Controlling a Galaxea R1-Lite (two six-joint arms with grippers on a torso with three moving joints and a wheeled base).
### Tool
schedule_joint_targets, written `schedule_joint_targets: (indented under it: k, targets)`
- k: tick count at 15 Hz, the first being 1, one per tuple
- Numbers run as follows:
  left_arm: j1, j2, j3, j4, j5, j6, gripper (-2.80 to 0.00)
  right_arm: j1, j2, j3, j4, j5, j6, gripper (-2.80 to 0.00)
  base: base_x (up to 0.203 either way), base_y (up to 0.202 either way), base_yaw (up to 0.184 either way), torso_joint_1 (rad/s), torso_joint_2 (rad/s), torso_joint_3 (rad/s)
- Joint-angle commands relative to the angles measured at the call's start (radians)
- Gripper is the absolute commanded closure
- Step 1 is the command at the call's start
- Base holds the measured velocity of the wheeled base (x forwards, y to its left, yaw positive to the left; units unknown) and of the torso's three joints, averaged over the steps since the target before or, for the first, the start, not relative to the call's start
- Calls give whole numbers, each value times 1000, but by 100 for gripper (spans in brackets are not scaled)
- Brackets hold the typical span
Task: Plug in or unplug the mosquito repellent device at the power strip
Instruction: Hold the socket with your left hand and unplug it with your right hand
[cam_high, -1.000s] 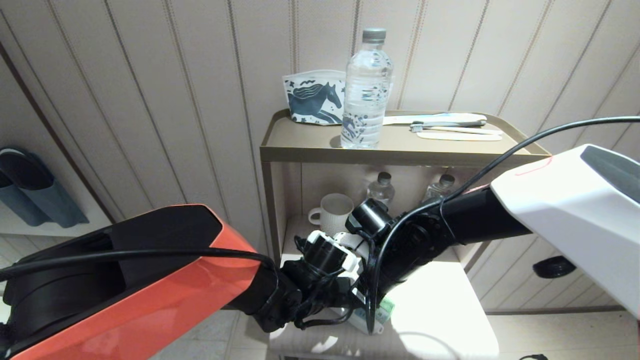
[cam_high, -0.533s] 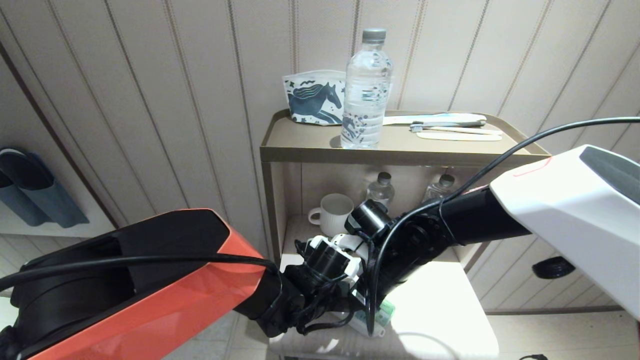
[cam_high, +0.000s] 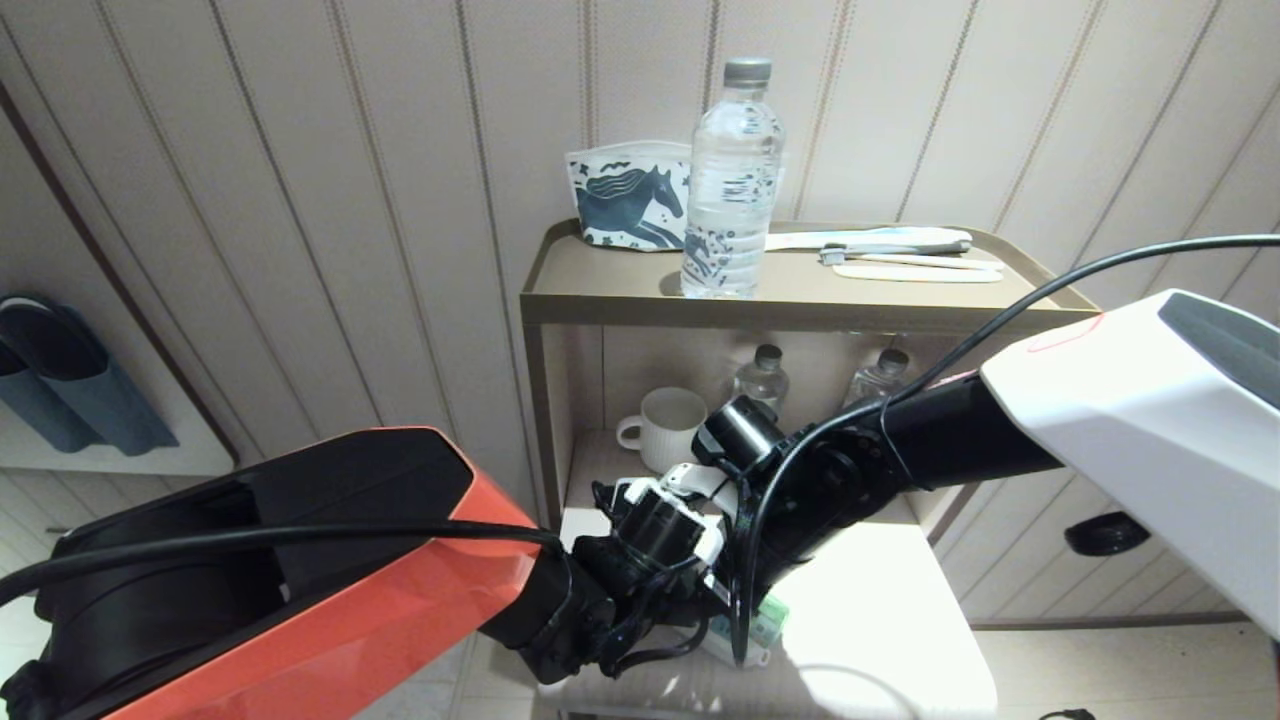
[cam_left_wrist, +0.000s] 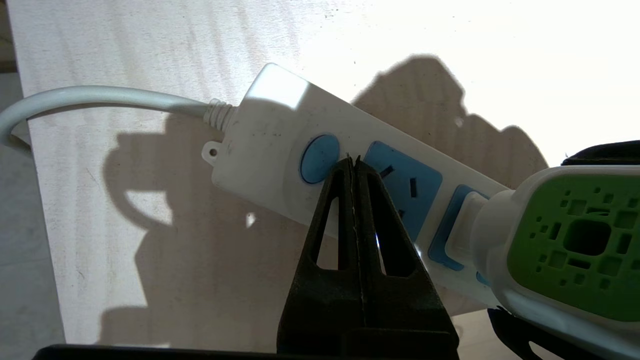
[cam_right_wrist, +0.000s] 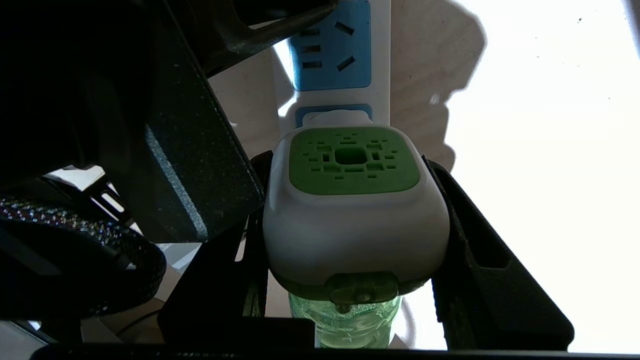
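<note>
Left gripper (cam_left_wrist: 353, 162), fingers pressed together and empty, has edged up to the long white power strip (cam_left_wrist: 280, 135), tips at its round blue button (cam_left_wrist: 320, 159). At three o'clock of it, right gripper (cam_right_wrist: 350, 240) clamps the white-and-green mosquito repellent device (cam_right_wrist: 352, 210), seated in a socket: bracing for an unplug, I'd say.

In the head view the two arms' wrists cover nearly all of the long white power strip with light-blue socket faces (cam_high: 735, 645); only a sliver shows beneath them, and neither gripper's fingertips can be seen there; the left wrist view cuts off the strip's far end and the white-and-green mosquito repellent device (cam_left_wrist: 565, 240) at the frame edge; its translucent green bottle (cam_right_wrist: 345, 325) runs out of the right wrist view.
</note>
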Motion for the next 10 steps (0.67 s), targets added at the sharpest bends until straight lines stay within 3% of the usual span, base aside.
schedule_joint_targets:
  k: [1, 10]
  targets:
    - [-8, 10, 1, 7, 0, 0, 0, 2, 0, -4, -23, 0, 6, 0, 0, 0, 0, 0, 0, 0]
    - [-17, 8, -6, 18, 2, 0, 0, 9, -24, -17, -57, -1, 29, 0, 0, 0, 0, 0, 0, 0]
